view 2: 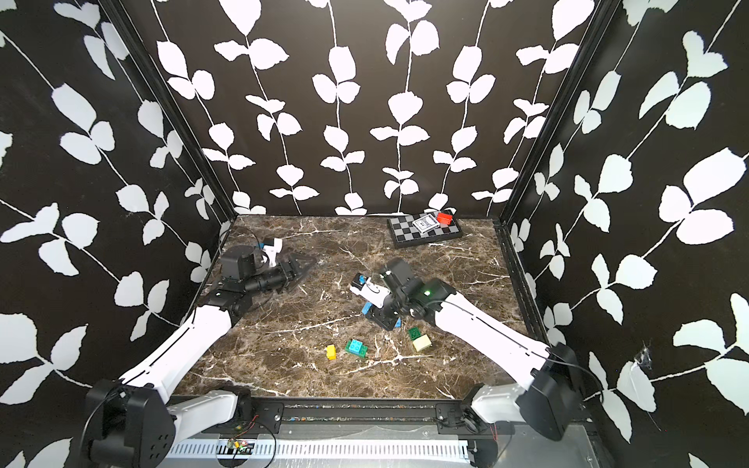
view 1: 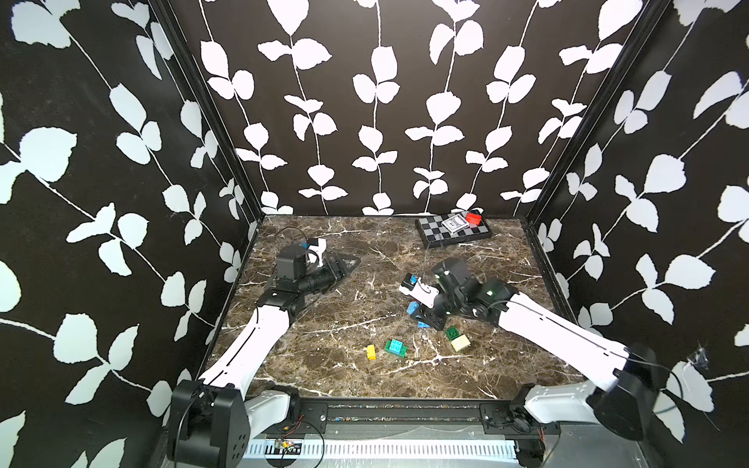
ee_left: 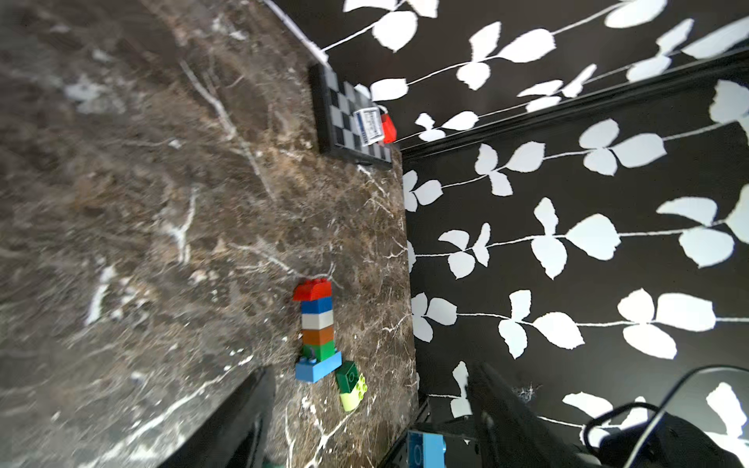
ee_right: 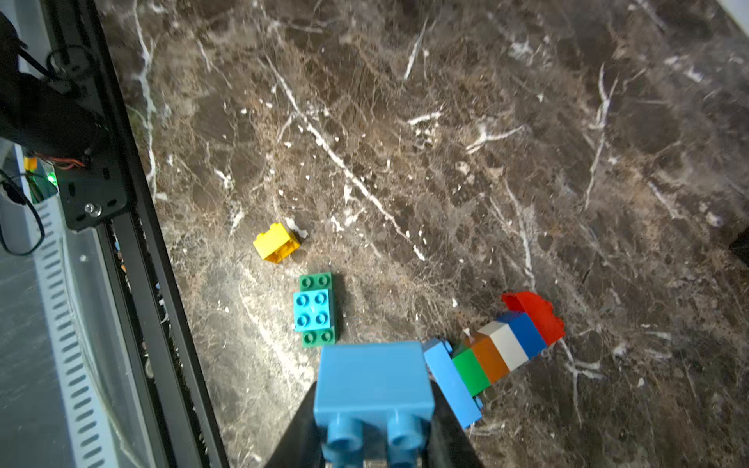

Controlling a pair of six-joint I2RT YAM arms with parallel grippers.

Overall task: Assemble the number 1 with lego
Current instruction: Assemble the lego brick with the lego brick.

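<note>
Two arms reach over the marbled worktop [view 1: 324,377]. The right gripper [ee_right: 375,441] is clamped on a light blue brick [ee_right: 375,377], its studs turned toward the wrist camera, held well above the stack [ee_right: 506,348]. That stack lies on its side on the worktop, right of centre. It has a rounded red piece at one end, then blue, white, orange and green squares, and an oblong light blue brick across the other end. In both top views the right gripper covers most of it, but the held brick is clear of it.

The left gripper [view 1: 350,267] sits well apart, toward the back left. Its jaws are spread wide with nothing between them.

Loose lego lies toward the front edge, near the stack. A yellow brick [view 1: 371,351] sits just beside a green oblong [view 1: 396,347] that has a light blue square pressed on top. Further right, a dark green brick [view 1: 452,333] touches a cream brick [view 1: 461,342]. At the back right, against the wall, a chessboard [view 1: 435,236] carries a card box [view 1: 452,224] and a red brick [view 1: 473,219].
</note>
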